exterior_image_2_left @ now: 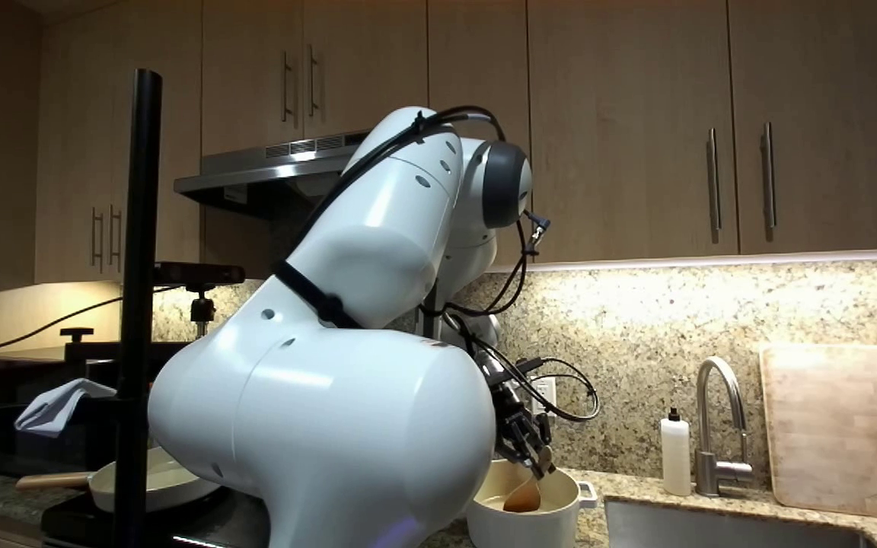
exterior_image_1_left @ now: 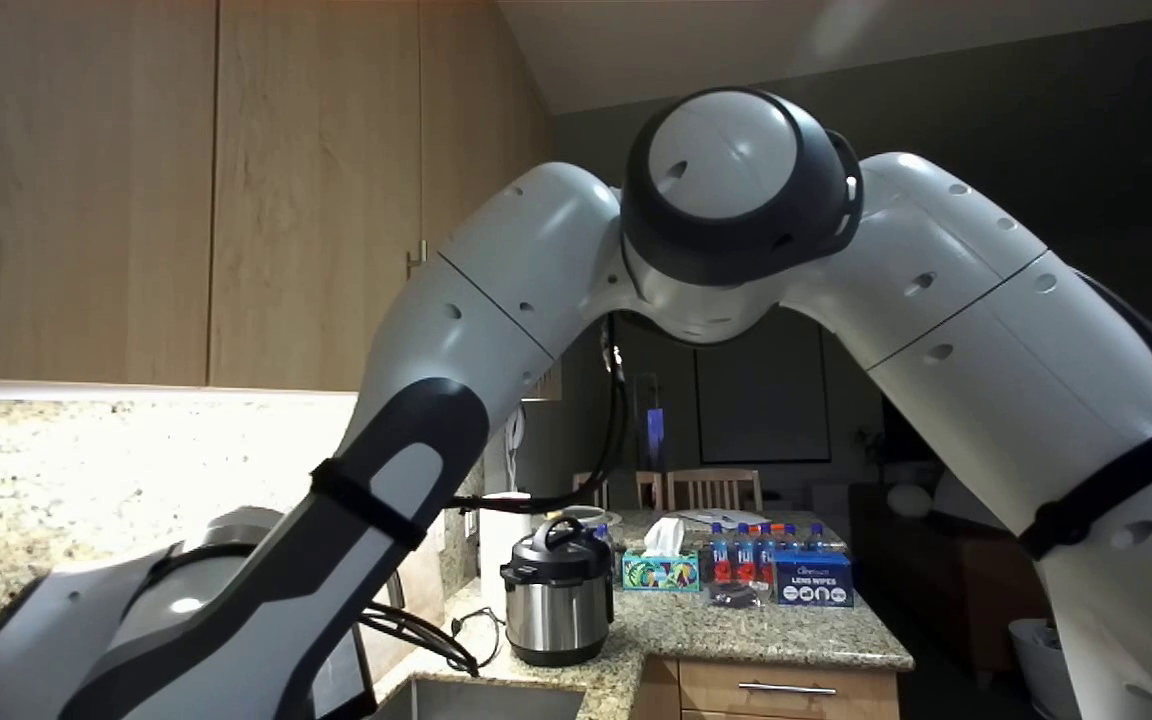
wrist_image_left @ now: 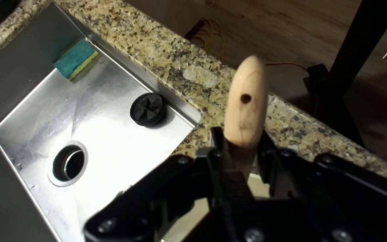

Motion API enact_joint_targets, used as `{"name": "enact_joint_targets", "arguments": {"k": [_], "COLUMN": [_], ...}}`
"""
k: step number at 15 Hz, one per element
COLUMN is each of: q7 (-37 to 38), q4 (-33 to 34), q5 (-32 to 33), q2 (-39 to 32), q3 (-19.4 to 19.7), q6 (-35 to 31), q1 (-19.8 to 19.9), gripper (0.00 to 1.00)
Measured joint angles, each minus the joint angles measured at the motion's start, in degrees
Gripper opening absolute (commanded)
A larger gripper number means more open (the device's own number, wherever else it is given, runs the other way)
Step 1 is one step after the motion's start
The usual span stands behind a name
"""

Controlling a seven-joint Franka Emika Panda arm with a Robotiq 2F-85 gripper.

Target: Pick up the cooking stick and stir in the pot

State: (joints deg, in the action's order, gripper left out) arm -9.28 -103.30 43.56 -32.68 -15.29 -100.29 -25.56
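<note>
Okay, gripper [wrist_image_left: 242, 143] is closed on the wooden cooking stick [wrist_image_left: 247, 114], fingers [wrist_image_left: 217, 137] one each side and parted only by it, rounded end with a small hole poking clear of the grip. Stick's tilted; its broad brown end [exterior_image_2_left: 524, 496] sits inside the white pot [exterior_image_2_left: 522, 529], just left of the sink [exterior_image_2_left: 712, 525]. Can't tell from where I stand if it touches bottom. Sponge [wrist_image_left: 74, 60] and black stopper [wrist_image_left: 147, 109] lie in the sink. Soap bottle [exterior_image_2_left: 676, 457] and faucet [exterior_image_2_left: 707, 472] stand on its far side, cutting board [exterior_image_2_left: 849, 434] right of them. Frying pan [exterior_image_2_left: 180, 495] well left.
</note>
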Motion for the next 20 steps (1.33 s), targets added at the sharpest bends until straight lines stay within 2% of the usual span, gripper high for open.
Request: {"name": "enact_joint_targets", "arguments": {"k": [10,20], "q7": [0.0,0.2], "q4": [-1.6,-3.2], "q5": [-0.5,-1.6], "q2": [0.6,1.1], "q3": [1.6,-1.1], "q6": [0.1,0.1], "q1": [2.5,0.9], "gripper": [0.09,0.09]}}
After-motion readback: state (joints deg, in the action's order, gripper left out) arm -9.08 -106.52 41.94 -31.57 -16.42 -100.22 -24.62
